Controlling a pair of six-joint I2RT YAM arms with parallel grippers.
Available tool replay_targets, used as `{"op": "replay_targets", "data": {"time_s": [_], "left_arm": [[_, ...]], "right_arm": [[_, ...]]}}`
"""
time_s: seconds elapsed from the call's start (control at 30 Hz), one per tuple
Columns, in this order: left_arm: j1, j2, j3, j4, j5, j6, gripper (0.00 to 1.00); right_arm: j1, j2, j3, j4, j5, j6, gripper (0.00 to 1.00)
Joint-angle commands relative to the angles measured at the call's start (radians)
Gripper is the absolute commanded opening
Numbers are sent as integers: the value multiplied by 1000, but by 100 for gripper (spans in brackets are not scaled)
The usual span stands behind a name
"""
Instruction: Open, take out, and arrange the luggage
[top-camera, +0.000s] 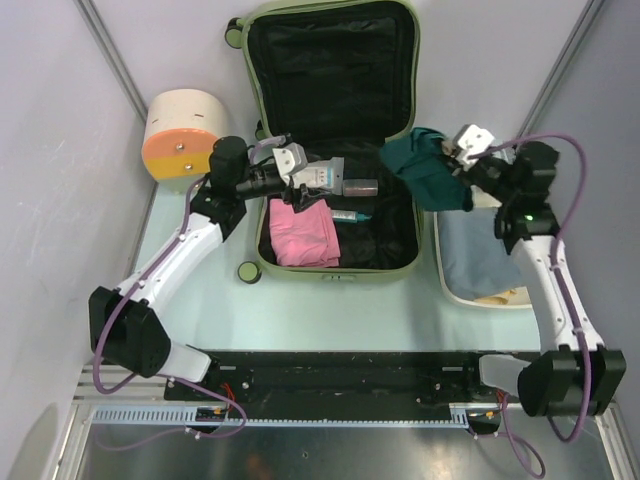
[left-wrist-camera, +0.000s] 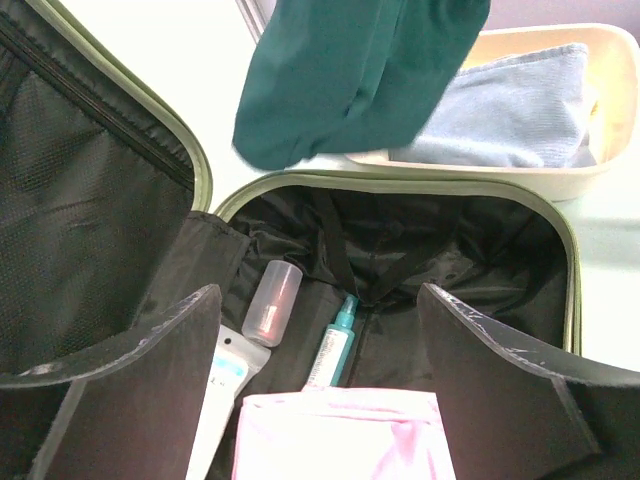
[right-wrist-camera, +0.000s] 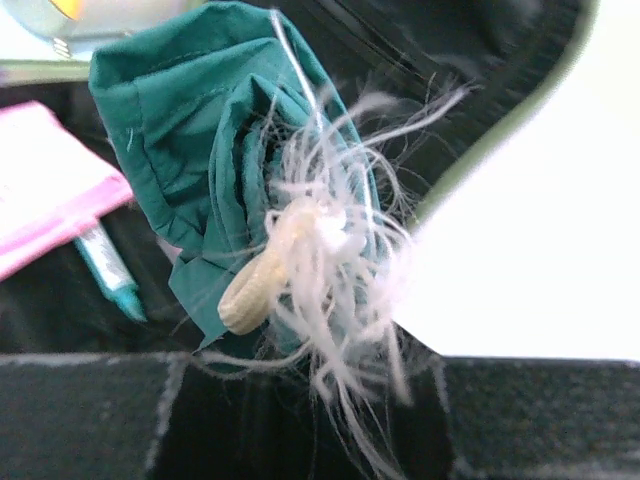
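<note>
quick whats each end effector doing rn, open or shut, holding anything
left end effector: open, holding nothing
right end effector: closed on the dark green cloth

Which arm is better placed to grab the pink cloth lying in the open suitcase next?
Left. The left fingers are open and poised right over the pink cloth inside the luggage. The right fingers are shut on a teal garment, held up at the luggage's right edge by the white basin.
</note>
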Motion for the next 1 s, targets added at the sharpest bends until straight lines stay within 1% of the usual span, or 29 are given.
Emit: {"op": "replay_targets", "data": {"time_s": [0.0,0.1,0.13,0.17,0.23,0.4,0.43,0.5,0.53,0.57,0.6,0.63,0.67,0.7,0.73,0.77,0.8,0.83,0.87,0.9,0.93,0.97], "left_arm": [[-5,20,33,9,26,-63,84],[-13,35,45,9,34,-66,84],[-21,44,48,10,34,-66,84],[-22,48,56,9,35,-67,84],[-33,63,62,9,34,-66,84],[-42,83,74,9,15,-69,84],[-44,87,77,9,9,-72,84],[-44,92,83,7,0,-77,84],[-44,91,82,4,-3,-78,84],[-44,91,82,2,-2,-78,84],[-44,89,82,1,-6,-80,84],[-44,86,79,-2,-11,-80,84],[-44,83,71,-4,-12,-80,84],[-44,77,67,-5,-15,-80,84],[-44,71,61,-5,-20,-80,84],[-44,66,47,-7,-21,-78,84],[-44,57,41,-7,-24,-77,84],[-44,51,33,-8,-26,-71,84],[-44,46,21,-8,-26,-69,84],[-44,42,16,-10,-28,-63,84],[-44,35,10,-10,-31,-61,84],[-44,34,4,-11,-31,-60,84]], "right_arm": [[-182,-111,57,-98,-89,-159,0],[-294,-136,62,-167,-189,-238,0],[-357,-136,60,-185,-245,-311,0],[-389,-133,60,-216,-269,-343,0],[-449,-110,62,-218,-318,-402,0],[-475,9,65,-169,-375,-514,0],[-477,25,67,-193,-413,-558,0],[-486,62,67,-250,-451,-734,0],[-488,97,70,-327,-479,-799,0],[-489,115,71,-372,-487,-945,0],[-492,134,77,-424,-490,-1025,0],[-495,172,80,-545,-491,-1101,0],[-501,189,89,-614,-488,-1194,0],[-503,206,91,-689,-484,-1362,0],[-506,239,91,-854,-455,-1468,0],[-509,257,91,-952,-435,-1568,0],[-526,279,91,-1057,-413,-1805,0],[-535,299,90,-1254,-357,-1909,0],[-552,328,82,-1328,-338,-1992,0],[-564,327,45,-1350,-327,-2009,0],[-567,320,15,-1335,-279,-2008,0],[-569,286,-19,-1309,-263,-2005,0]]}}
